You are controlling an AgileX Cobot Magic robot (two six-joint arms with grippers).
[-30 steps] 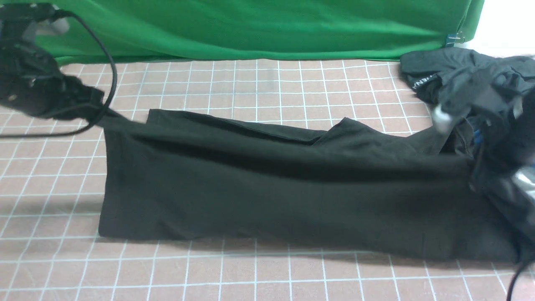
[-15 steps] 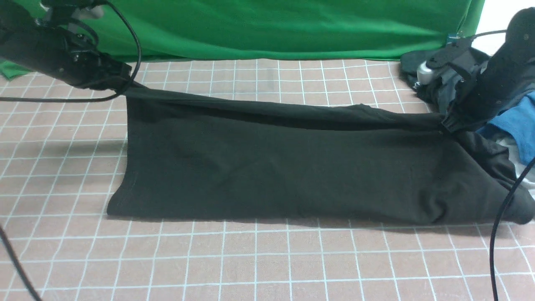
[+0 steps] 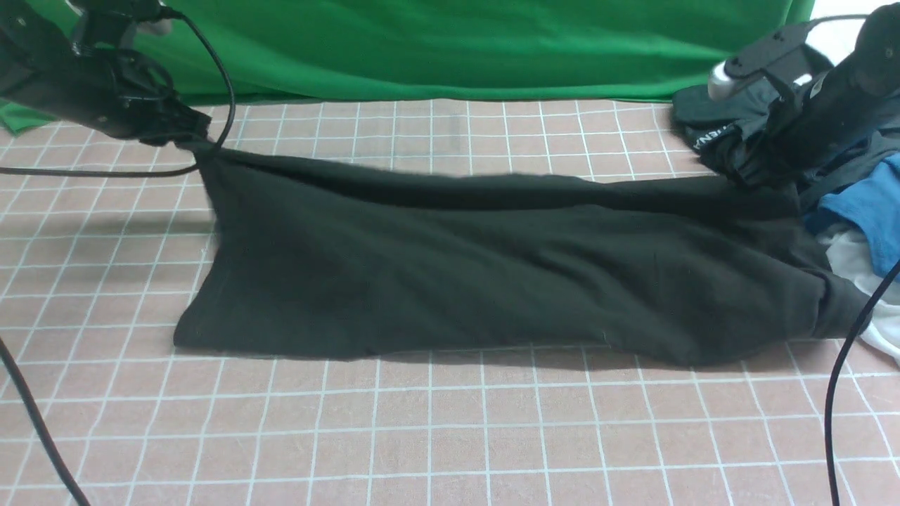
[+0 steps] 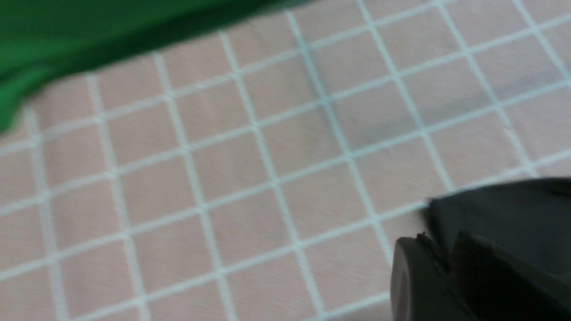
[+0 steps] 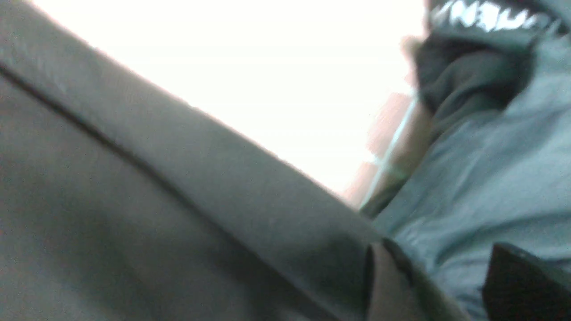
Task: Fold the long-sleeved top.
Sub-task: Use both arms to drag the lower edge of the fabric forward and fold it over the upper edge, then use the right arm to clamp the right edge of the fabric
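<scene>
We hold the black top (image 3: 492,267) stretched above the table (image 3: 450,436), left tool (image 3: 188,137) still at its corner, right tool (image 3: 747,176) open and letting go; it could snag the grey garment (image 3: 710,126) beside its right corner.

Hidden, cropped or blurred: both grips, the top's print side, the pile at the right edge.

Front view: left gripper (image 3: 191,135) fingertips merge with the black long-sleeved top (image 3: 478,267), so how the jaws stand is unreadable; right gripper (image 3: 749,176) tip is lost among dark cloth, same doubt. Top's chest print, neck and sleeves not visible. Dark grey garment (image 3: 717,119) shows only partial white lettering; blue shirt (image 3: 861,204) and white cloth (image 3: 861,260) cropped by the right edge. Both wrist views motion-blurred: left shows mostly table and green cloth, with a dark finger (image 4: 424,276) by black cloth; right has a washed-out white background.
</scene>
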